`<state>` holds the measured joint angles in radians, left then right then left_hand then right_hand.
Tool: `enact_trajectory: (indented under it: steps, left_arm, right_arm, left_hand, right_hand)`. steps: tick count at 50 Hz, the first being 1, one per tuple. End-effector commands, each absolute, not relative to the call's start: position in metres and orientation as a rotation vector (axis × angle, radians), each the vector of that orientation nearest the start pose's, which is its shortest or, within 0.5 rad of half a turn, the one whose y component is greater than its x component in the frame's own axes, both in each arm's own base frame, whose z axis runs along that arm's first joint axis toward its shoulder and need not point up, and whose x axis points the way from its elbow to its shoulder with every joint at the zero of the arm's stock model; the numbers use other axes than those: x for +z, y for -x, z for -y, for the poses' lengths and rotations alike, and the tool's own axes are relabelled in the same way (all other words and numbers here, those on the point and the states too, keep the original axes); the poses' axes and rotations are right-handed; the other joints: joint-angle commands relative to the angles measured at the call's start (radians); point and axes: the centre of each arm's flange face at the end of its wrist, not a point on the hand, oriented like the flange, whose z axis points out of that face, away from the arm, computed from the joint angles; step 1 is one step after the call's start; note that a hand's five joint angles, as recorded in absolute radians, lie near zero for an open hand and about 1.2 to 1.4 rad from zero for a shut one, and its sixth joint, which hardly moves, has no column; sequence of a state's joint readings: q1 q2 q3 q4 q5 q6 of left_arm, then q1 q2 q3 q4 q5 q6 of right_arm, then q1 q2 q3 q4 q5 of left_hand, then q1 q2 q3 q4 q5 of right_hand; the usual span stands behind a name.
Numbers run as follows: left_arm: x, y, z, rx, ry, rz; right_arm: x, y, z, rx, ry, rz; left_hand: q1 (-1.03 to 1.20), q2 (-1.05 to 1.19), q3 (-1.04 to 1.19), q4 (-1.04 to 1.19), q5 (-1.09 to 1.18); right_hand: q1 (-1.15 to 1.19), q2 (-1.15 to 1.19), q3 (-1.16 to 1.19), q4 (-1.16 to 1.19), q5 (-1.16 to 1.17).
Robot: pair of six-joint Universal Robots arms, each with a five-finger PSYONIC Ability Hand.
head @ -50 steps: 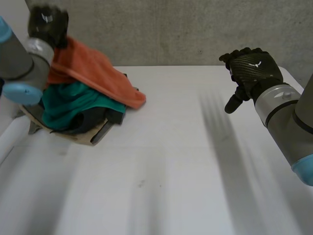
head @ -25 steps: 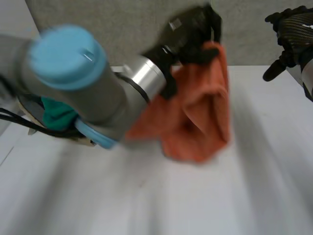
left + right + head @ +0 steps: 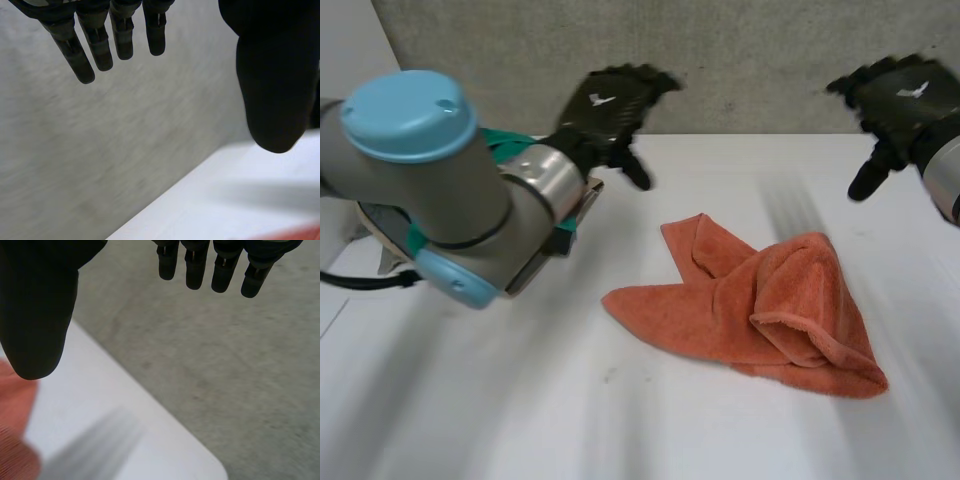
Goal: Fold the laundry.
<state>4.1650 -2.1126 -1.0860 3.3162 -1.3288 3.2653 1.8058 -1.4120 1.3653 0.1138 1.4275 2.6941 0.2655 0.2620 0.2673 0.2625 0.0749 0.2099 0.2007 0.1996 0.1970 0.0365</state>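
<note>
Fingers [image 3: 97, 45] of the left hand [image 3: 610, 100] are straight, thumb spread wide, nothing held. The hand is raised over the far side of the white table [image 3: 520, 400], near the teal cloth [image 3: 508, 143]. Fingers [image 3: 194, 270] of the right hand [image 3: 895, 95] are straight too, thumb apart, empty, raised at far right. The orange towel [image 3: 760, 310] lies crumpled mid-table, nearer than both hands, touching neither.
</note>
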Motion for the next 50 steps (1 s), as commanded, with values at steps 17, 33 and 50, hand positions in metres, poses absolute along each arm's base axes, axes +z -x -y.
enact_trajectory:
  steps: [17, 33, 50]
  left_arm:
    - [0.115, 0.302, 0.413, -1.978, -1.31, -1.867]
    - [0.107, 0.207, 0.497, -1.86, -0.935, -1.809]
    - [0.156, 0.211, 0.482, -1.903, -0.906, -1.767]
  right_arm:
    - [0.21, -0.264, 0.259, -1.789, 1.273, -2.266]
    - [0.206, -0.262, 0.261, -1.807, 1.263, -2.269]
    - [0.219, -0.261, 0.265, -1.862, 1.227, -2.244]
  left_hand:
    - [0.266, 0.27, 0.264, 0.269, 0.282]
    - [1.131, 1.134, 1.129, 1.134, 1.147]
    - [0.533, 0.537, 0.531, 0.536, 0.549]
  right_hand:
    - [-0.035, -0.026, -0.025, -0.022, -0.037]
    - [-0.035, -0.026, -0.025, -0.022, -0.037]
    - [-0.035, -0.026, -0.025, -0.022, -0.037]
